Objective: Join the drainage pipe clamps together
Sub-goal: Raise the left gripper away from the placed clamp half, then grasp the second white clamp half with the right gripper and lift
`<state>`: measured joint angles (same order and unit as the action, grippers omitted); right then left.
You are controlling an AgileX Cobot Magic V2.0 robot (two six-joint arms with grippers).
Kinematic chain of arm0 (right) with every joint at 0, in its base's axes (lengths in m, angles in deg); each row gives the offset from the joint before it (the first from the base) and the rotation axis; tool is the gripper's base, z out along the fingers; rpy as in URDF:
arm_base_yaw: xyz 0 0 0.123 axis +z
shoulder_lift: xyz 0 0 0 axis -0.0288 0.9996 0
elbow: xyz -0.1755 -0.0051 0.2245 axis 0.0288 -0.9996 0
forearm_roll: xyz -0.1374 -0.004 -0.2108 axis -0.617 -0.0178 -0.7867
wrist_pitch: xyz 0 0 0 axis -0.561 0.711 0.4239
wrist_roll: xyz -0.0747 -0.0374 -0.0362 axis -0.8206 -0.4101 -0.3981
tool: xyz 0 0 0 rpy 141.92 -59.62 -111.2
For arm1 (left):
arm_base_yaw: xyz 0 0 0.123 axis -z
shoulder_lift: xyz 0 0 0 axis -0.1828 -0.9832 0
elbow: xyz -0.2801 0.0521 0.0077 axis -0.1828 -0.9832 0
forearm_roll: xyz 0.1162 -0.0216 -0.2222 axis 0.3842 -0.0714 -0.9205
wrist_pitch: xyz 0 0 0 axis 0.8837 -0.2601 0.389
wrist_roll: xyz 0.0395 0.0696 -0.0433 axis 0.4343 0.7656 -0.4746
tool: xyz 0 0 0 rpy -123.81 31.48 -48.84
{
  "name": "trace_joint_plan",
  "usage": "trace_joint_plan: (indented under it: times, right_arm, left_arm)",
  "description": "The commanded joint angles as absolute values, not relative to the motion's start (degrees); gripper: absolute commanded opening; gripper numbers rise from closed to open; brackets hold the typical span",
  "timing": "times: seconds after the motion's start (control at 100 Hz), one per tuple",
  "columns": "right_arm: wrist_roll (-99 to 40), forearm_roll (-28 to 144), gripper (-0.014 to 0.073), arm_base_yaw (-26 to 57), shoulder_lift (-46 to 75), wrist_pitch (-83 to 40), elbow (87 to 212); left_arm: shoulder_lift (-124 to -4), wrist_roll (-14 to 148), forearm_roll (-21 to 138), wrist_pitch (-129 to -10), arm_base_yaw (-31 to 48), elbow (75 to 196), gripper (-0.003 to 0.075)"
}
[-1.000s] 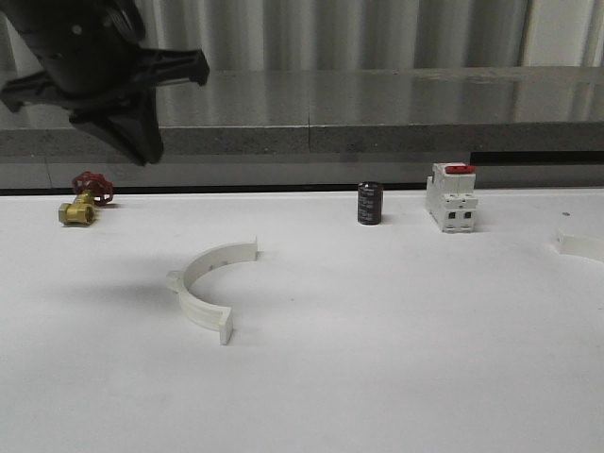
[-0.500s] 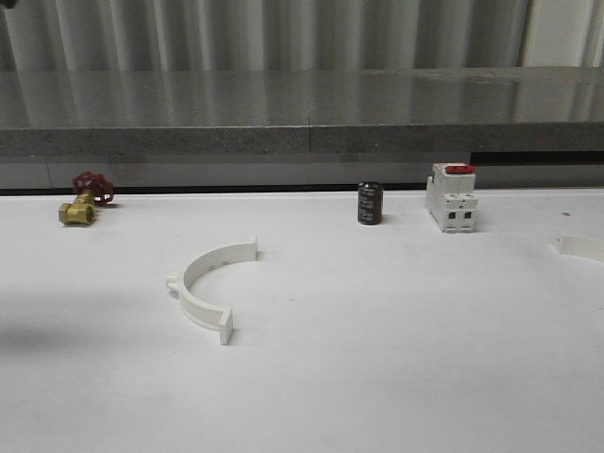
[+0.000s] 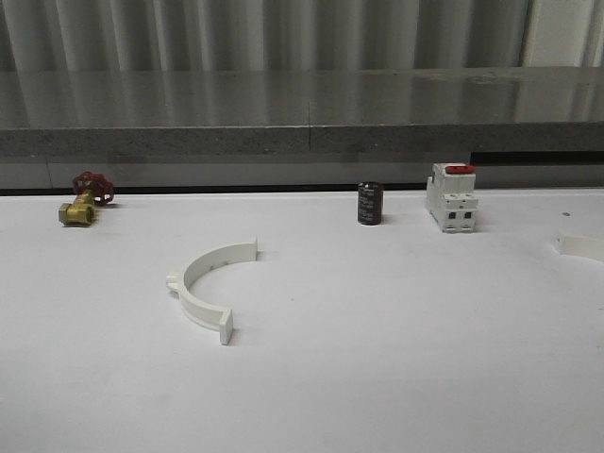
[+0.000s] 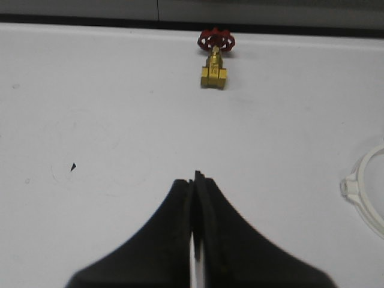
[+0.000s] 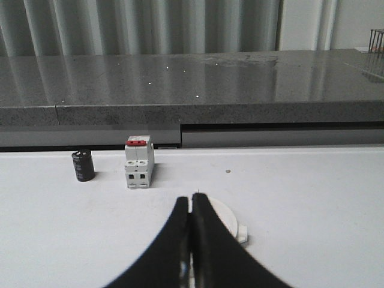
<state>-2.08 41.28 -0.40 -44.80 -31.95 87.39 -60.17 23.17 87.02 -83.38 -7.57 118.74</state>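
Observation:
One white half-ring drainage pipe clamp (image 3: 179, 283) lies flat on the white table, left of centre, its open side facing right. A second drainage pipe clamp (image 3: 578, 244) pokes in at the table's right edge. My left gripper (image 4: 195, 177) is shut with nothing in it and hovers over bare table. The first clamp (image 4: 351, 187) lies off to its side, and the brass valve is ahead of it. My right gripper (image 5: 191, 198) is shut and empty. The second clamp (image 5: 223, 215) lies just beyond its tips, partly hidden by the fingers.
A brass valve with a red handwheel (image 3: 80, 203) sits at the back left. At the back right stand a small black cylinder (image 3: 369, 203) and a white boxy breaker with a red top (image 3: 451, 198). A grey ledge (image 3: 302, 123) runs behind the table.
Earlier my left arm showed as a dark shape at the upper left of the front view. It has since moved out of that view. The clamps and other objects have not moved.

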Motion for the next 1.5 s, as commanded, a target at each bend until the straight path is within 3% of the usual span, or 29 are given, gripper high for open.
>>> trace_joint_plan:
  times: [0.0, 0.25, 0.59, 1.05, 1.17, 1.36, 1.41, 1.49]
  right_arm:
    - [-2.56, 41.20, -0.0066, -0.84, -45.89, -38.71, 88.33]
    - [-2.56, 41.20, -0.0066, -0.84, -45.89, -38.63, 89.73]
    - [-2.56, 41.20, -0.0066, -0.74, -42.79, -21.56, 99.44]
    - [-2.56, 41.20, -0.0053, -0.74, -15.31, -1.74, 118.70]
    - [-2.56, 41.32, 0.0081, -0.74, -6.39, 2.89, 123.66]
    - [-2.56, 42.30, 0.0468, -0.74, 5.40, 7.96, 131.01]
    - [-2.56, 42.30, 0.0521, -0.74, 8.11, 8.16, 132.61]
    - [-2.51, 42.30, 0.0529, -0.74, 12.33, 8.50, 135.20]
  left_arm:
    - [-54.66, 23.36, 86.53, -75.98, -7.60, 116.71, -0.0021]
    - [-41.20, 23.36, 86.83, -75.61, -7.60, 108.63, -0.0021]
    - [-25.73, 23.36, 86.16, -78.81, -7.60, 102.42, -0.0021]
    - [-19.10, 23.36, 86.16, -79.40, -7.60, 101.26, -0.0021]
    - [-19.10, 23.36, 86.16, -79.40, -7.60, 101.26, -0.0021]
    - [-19.10, 23.36, 86.16, -79.61, -7.60, 101.26, -0.0021]
    - [-19.10, 23.36, 86.16, -79.61, -7.60, 101.26, -0.0021]
    - [-19.10, 23.36, 86.16, -79.61, -7.60, 101.26, -0.0021]
